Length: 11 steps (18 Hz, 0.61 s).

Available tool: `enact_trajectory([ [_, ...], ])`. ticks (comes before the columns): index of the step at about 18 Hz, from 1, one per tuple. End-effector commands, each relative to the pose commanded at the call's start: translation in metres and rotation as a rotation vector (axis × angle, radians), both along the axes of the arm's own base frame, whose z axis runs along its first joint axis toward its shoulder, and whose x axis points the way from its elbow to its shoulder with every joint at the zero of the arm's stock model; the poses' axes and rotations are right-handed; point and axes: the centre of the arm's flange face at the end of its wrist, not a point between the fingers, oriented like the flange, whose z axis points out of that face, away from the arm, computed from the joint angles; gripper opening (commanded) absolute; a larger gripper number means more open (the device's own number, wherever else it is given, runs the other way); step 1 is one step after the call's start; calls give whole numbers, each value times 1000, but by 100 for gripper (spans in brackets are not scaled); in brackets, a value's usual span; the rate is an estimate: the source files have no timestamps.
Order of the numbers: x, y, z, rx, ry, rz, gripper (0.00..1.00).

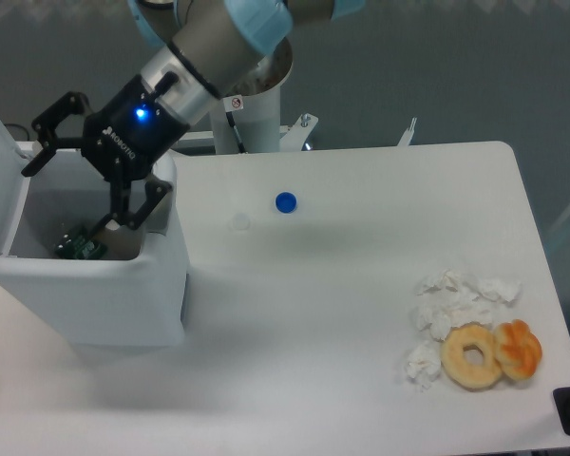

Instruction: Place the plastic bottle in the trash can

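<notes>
Fixed camera: gripper [71, 180] hangs over the open mouth of the trash can [104, 294] at the left edge of the table [361, 313], fingers spread wide, nothing held between them. Lid [0, 180] stands hinged up on the far left. The plastic bottle is not visible; judged to lie inside the can, hidden below the front wall. Only some dark green scrap [76, 247] shows at the bottom.

Loose blue cap [285, 201] lies on the table well right of the can. Crumpled tissues [451, 304], a doughnut [472, 355] and a second pastry [519, 349] sit near the front right corner.

Risks, as judgement: the lower finger is close to the can's right wall, so a sideways retreat could snag the rim and drag or tip the can. The upright lid could be struck by the far finger.
</notes>
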Motion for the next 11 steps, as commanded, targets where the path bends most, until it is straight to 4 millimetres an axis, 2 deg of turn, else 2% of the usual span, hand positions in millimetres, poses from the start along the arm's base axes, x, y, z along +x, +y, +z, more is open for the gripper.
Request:
enact_trajectory([
  [3, -34, -16, 1, -53, 83, 98, 100],
  [6, -53, -21, -1, -174, 349, 146, 100],
  [9, -61, -27, -4, -280, 563, 133, 100],
  [11, -57, -31, -6, -353, 669, 85, 100],
])
